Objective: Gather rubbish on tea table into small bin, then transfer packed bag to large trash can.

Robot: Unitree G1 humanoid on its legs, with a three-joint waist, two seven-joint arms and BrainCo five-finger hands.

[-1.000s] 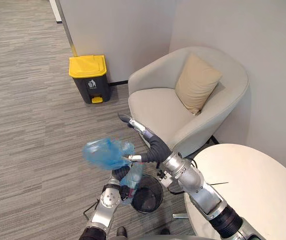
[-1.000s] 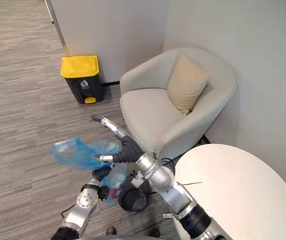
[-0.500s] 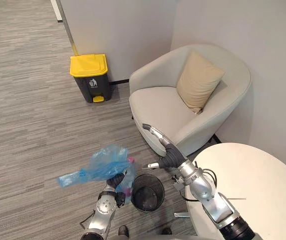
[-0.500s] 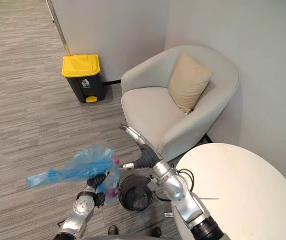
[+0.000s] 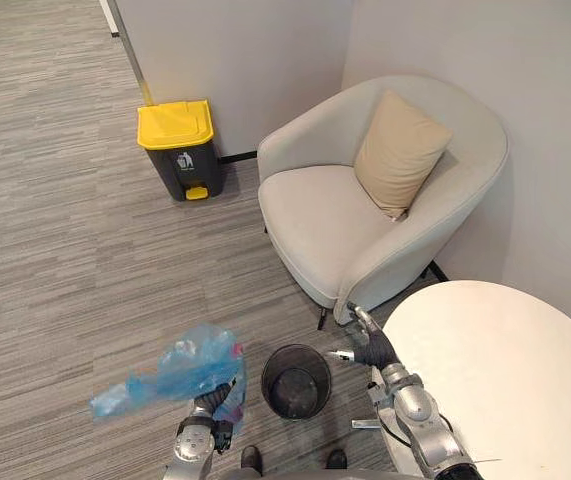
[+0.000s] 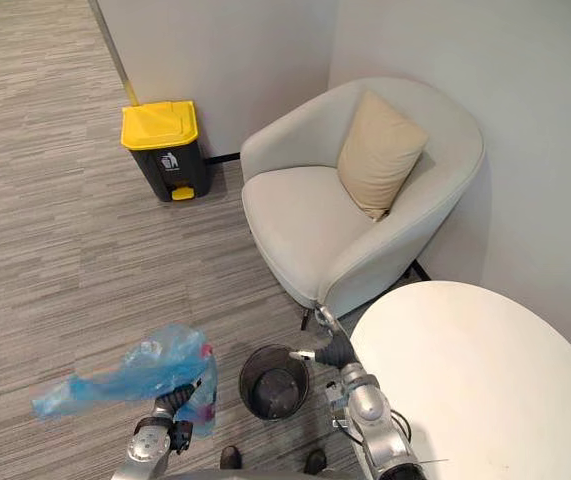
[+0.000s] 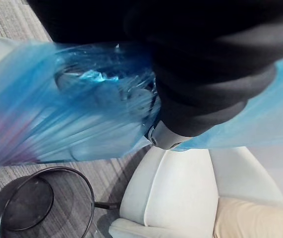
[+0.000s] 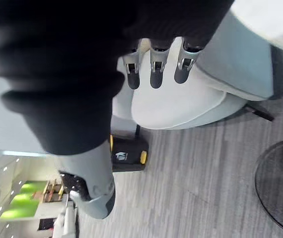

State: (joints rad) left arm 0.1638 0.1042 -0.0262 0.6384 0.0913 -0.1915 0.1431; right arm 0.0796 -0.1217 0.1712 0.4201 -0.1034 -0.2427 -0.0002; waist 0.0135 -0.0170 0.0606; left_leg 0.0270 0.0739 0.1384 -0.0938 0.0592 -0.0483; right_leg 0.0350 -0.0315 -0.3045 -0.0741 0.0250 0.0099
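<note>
blue bag (image 5: pixel 170 372) gripped in left hand (image 5: pixel 213 398) beside small bin (image 5: pixel 296 380), open carpet (image 5: pixel 85 260) toward yellow-lidded can (image 5: pixel 177 150), right hand (image 5: pixel 370 345) spread, now drawn back by surface (image 5: pixel 505 370) edge

open carpet (image 5: pixel 75 250) toward yellow-lidded bin (image 5: pixel 178 148); armchair (image 5: pixel 365 215) flanks right.

Both head views look steeply down from above, sharing the armchair (image 5: pixel 335 215), lidded bin (image 5: pixel 177 128) and wire basket (image 5: pixel 296 348). Left wrist view, very close against the blue bag (image 7: pixel 57 114), catches basket and armchair. Right wrist view looks past the right hand (image 8: pixel 154 74) at armchair and bin.
</note>
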